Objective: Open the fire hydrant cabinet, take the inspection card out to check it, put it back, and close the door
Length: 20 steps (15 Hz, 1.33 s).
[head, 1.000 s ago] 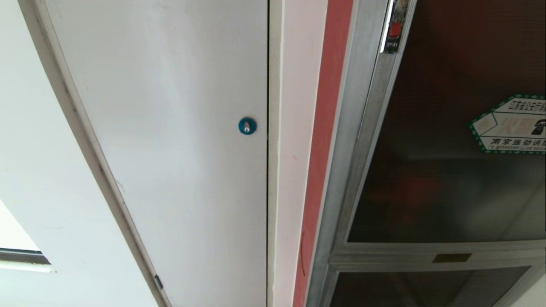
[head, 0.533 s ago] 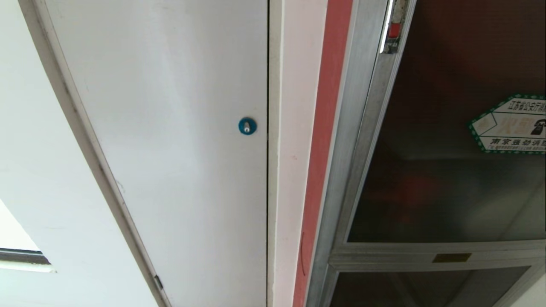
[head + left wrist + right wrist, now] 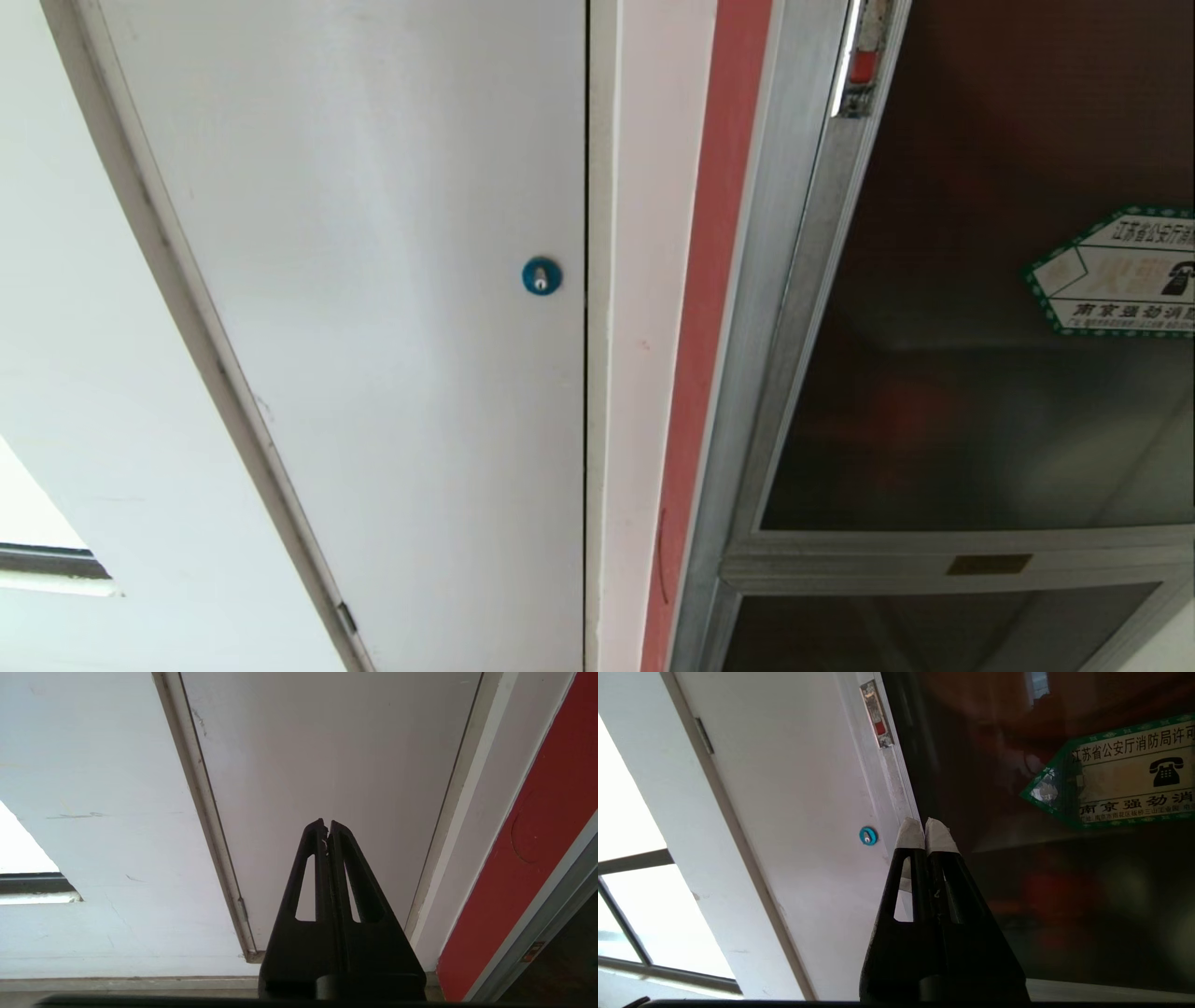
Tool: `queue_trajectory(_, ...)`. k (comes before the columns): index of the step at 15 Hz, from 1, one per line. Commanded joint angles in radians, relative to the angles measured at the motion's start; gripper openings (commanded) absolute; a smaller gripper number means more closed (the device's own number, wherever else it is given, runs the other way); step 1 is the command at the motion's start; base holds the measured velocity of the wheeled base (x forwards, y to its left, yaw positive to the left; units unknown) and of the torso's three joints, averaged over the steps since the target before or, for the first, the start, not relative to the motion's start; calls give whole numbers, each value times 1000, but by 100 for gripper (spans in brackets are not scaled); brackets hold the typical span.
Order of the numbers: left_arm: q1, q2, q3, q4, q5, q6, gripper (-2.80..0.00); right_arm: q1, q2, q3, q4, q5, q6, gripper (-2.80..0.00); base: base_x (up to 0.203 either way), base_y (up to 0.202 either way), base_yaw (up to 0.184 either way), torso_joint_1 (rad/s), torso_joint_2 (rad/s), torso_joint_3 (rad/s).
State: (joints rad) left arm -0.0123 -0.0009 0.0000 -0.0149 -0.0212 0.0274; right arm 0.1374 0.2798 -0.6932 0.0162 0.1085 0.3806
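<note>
Legibly, door sticker "消防局", phone icon

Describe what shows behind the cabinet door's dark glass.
Through the door, only blurred red shapes and a dim reddish interior show. The sticker covers part; no inspection card can be made out.

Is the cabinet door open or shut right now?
Shut: the door lies flush in its silver frame, red latch at the edge, no gap showing.
</note>
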Motion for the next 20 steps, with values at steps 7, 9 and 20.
queue_trajectory(7, 0, 1, 12, 0, 0, 0, -280, -124, -37, 22, 8, 44, -8, -280, 0, 0, 0, 0, 0, 0)
queue_trajectory(9, 0, 1, 12, 0, 0, 0, -280, -130, -113, 86, 11, 74, -9, -280, 0, 0, 0, 0, 0, 0)
queue_trajectory(20, 0, 1, 12, 0, 0, 0, -280, -131, -278, 572, -163, -46, -180, -280, 0, 0, 0, 0, 0, 0)
